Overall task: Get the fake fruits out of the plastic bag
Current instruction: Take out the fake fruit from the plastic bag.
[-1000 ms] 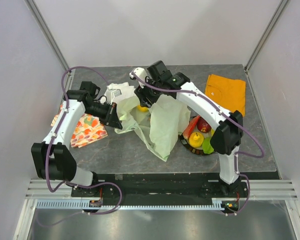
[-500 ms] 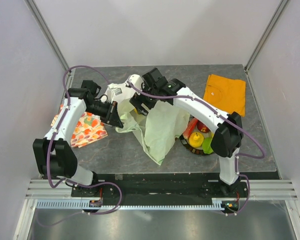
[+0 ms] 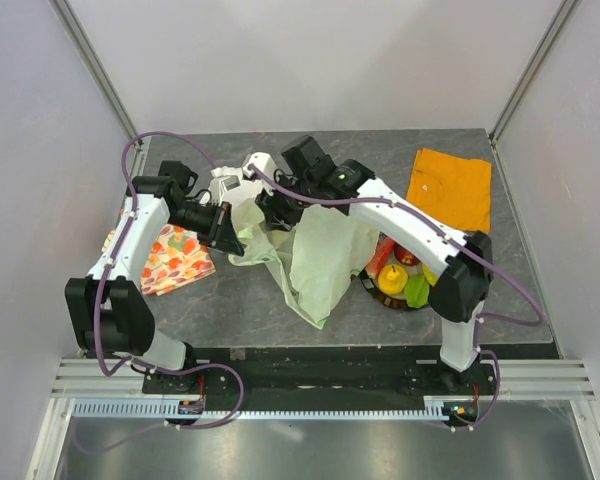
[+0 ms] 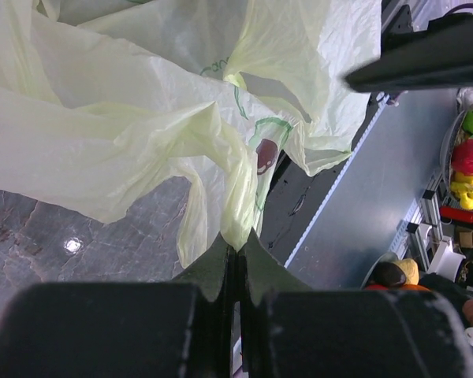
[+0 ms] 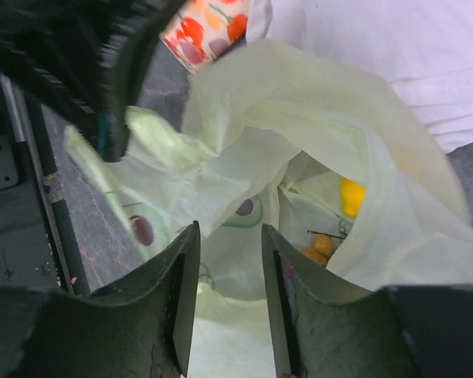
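The pale green plastic bag (image 3: 320, 255) lies crumpled mid-table with its mouth toward the back left. My left gripper (image 3: 230, 236) is shut on a fold of the bag's edge (image 4: 235, 224) and holds it up. My right gripper (image 3: 270, 212) is open and empty, hovering at the bag's mouth (image 5: 229, 236). Inside the bag I see a yellow fruit (image 5: 351, 195) and a small orange-brown piece (image 5: 319, 248), just right of my right gripper. Other fake fruits, red (image 3: 406, 250), yellow (image 3: 390, 279) and green (image 3: 417, 291), sit on a dark plate (image 3: 373, 290) right of the bag.
A white cloth (image 3: 235, 185) lies behind the bag. A fruit-printed cloth (image 3: 175, 260) lies at the left, under my left arm. An orange cloth (image 3: 452, 185) lies at the back right. The two grippers are close together over the bag's mouth.
My right gripper has moved left and a little forward to the bag's mouth. The bag's top has shifted left with it. My left gripper still holds the bag's edge.
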Robot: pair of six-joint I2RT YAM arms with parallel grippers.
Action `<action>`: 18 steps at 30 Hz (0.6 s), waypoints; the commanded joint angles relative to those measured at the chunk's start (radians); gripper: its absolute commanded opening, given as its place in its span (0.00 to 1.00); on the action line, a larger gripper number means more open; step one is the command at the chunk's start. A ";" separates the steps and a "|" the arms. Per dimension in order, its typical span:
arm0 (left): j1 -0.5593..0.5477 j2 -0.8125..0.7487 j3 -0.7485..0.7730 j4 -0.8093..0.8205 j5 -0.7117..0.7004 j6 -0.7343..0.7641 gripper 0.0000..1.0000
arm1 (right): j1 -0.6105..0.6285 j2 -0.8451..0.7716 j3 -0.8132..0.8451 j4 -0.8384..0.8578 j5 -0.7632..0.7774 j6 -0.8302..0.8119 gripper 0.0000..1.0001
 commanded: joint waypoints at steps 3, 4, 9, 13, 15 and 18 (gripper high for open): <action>0.004 -0.029 0.036 -0.044 0.027 0.017 0.02 | -0.050 0.149 0.031 -0.023 0.059 0.048 0.42; 0.004 -0.032 0.035 -0.052 0.026 0.017 0.01 | -0.059 0.161 0.039 -0.025 0.084 0.057 0.42; 0.004 -0.081 0.000 -0.070 0.029 0.046 0.02 | -0.105 0.230 0.065 -0.020 0.163 0.072 0.47; 0.004 -0.118 -0.017 -0.110 0.066 0.081 0.02 | -0.109 0.270 0.084 -0.006 0.180 0.088 0.65; 0.004 -0.124 -0.019 -0.115 0.063 0.086 0.02 | -0.109 0.284 0.096 0.008 0.189 0.104 0.76; 0.004 -0.115 -0.016 -0.124 0.066 0.095 0.02 | -0.107 0.316 0.125 0.015 0.200 0.131 0.84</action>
